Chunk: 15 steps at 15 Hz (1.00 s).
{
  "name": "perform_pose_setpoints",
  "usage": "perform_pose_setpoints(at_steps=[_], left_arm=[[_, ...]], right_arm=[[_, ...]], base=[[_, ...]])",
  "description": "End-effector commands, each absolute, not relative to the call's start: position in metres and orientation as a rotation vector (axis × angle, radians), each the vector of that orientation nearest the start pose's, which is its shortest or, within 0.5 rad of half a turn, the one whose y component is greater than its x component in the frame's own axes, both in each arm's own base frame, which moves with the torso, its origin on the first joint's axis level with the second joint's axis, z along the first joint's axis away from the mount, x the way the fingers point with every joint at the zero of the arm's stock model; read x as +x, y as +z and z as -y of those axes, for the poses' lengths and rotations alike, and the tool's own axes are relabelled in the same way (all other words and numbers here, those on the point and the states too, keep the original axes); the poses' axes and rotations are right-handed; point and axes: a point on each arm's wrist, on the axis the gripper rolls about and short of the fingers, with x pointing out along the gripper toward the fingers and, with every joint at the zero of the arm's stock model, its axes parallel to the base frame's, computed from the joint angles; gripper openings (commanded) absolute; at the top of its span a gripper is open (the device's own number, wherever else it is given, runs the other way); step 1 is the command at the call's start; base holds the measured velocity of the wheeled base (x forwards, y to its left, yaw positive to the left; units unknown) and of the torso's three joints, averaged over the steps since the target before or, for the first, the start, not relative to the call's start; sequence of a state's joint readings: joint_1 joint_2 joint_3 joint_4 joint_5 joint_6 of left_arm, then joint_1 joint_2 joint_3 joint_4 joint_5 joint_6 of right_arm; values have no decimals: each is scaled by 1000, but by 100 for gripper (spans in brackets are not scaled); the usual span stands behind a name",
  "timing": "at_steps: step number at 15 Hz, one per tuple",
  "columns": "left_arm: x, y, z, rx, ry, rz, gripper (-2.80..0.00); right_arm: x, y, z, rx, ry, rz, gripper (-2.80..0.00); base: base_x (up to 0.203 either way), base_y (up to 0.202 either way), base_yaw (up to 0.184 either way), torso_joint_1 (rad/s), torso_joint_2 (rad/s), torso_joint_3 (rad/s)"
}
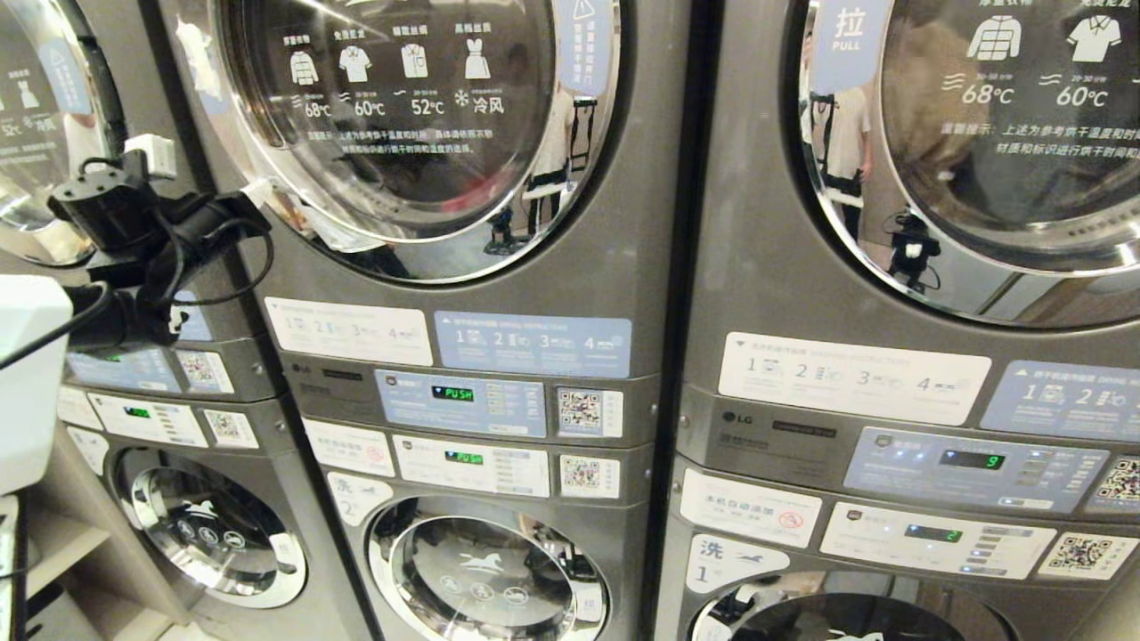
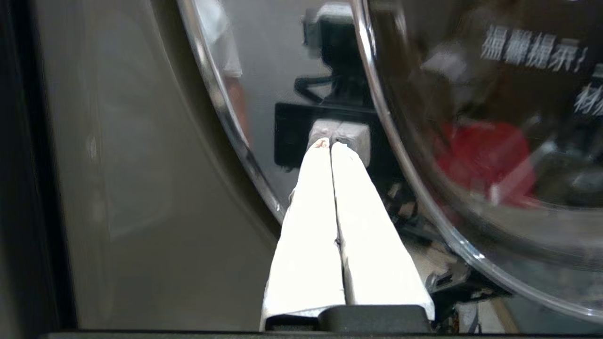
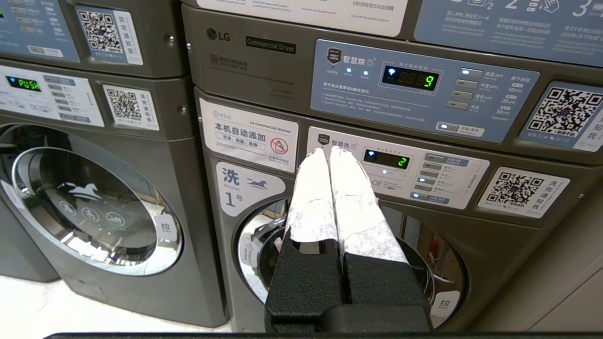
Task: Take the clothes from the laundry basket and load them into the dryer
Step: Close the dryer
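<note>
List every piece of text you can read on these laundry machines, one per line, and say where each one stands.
"LG", "Commercial Dryer": right dryer's panel
"9": dryer display
"2": washer display
"PUSH": middle dryer's display
"本机自动添加": white washer sticker
"洗 Washer 1号": washer badge
"68°C", "60°C", "52°C", "冷风": middle dryer door
"拉 PULL": right dryer door tag
Fine print, QR labels: unreadable.
</note>
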<state>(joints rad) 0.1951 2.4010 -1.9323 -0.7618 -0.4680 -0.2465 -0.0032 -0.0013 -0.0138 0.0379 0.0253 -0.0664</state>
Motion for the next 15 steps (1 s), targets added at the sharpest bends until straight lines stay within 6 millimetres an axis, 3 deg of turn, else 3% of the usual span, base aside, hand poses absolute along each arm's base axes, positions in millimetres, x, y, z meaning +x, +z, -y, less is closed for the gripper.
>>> perform_pose_setpoints(at_steps=[1,4,7,11,15], left_arm=[[502,216,-87,-152,-308,236,-280],[503,213,-83,-155,-316,231,-280],[488,248,-82,-134,-282,309,-280],[433,331,-84,-115,-131,494,-280],[360,385,-81,-51,-6,587,-280]], right_arm=[[-24,75,-1,-67,24,-22,-280],[-24,75,-1,-66,24,-22,-280],[-24,76,-1,-63,24,-22,-280],[-24,75,-1,-72,24,-23,-280],[-24,76,-1,-72,25,-22,-280]], base=[[0,0,0,0,0,0],[0,0,0,0,0,0],[0,0,0,0,0,0],[0,0,0,1,6,1],[0,0,0,-4,14,6]])
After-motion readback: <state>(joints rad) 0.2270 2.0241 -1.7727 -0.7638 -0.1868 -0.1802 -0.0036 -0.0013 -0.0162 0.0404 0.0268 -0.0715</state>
